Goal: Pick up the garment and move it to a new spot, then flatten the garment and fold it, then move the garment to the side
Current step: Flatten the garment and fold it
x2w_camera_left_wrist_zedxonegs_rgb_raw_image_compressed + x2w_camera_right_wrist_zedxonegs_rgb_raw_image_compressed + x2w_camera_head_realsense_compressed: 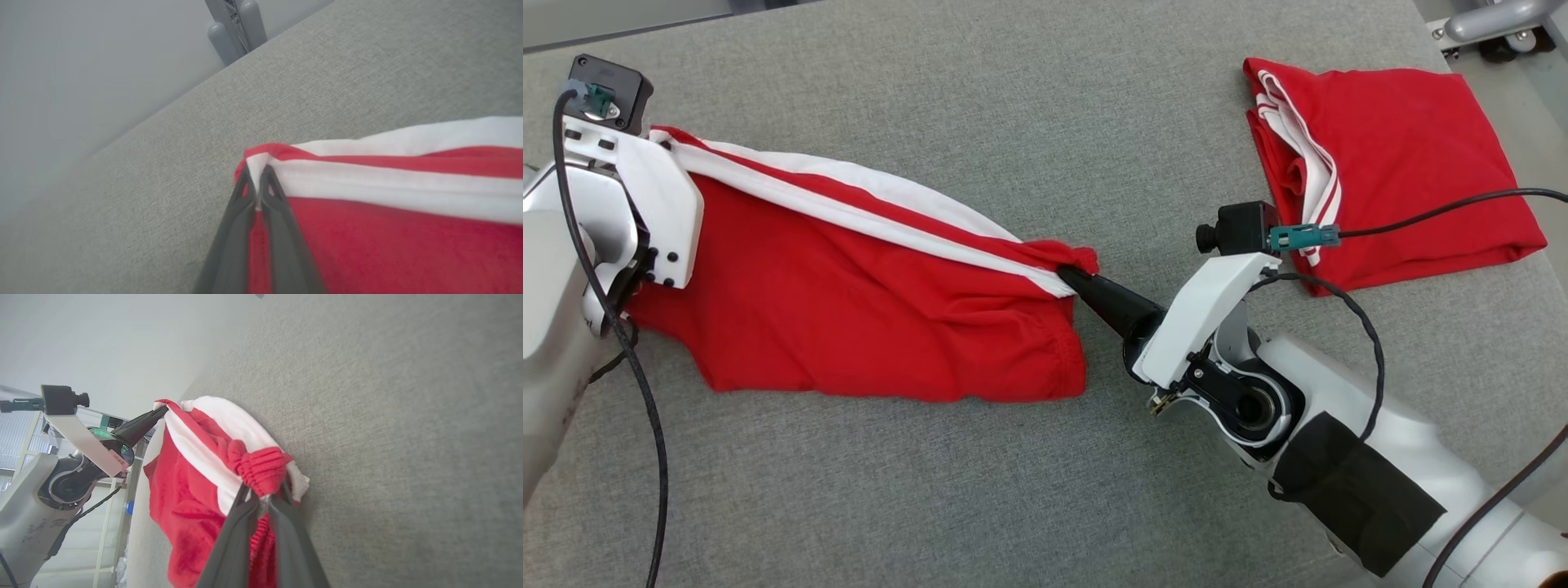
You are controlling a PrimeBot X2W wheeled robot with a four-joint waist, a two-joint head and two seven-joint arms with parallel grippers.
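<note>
Because the garment (849, 327) is held only by small pinches at its two ends, a slip is judged the main risk. At the left, the left jaws are clamped together on the corner of the white-striped edge. Little cloth is caught there, so it could be pulled free if that edge were drawn tighter or jerked.

Between the arms the garment is spread across the left and middle of the grey desk (1013, 106). Its striped upper edge is stretched nearly straight, while the red body sags below in soft folds that appear to rest on the desk. If it were laid down like this, the creases could be pressed in and the fold spoiled.

At the right, the right jaws are clamped on the bunched waistband (261, 469). The gathered elastic is thick and springy, and it could work out of the grip.

Farther right, well apart, a second red garment (1405, 163) lies folded, and a wide sweep to that side could disturb it.

The garment is seen as red shorts of thin, limp knit, with white side stripes and a stitched hem.
</note>
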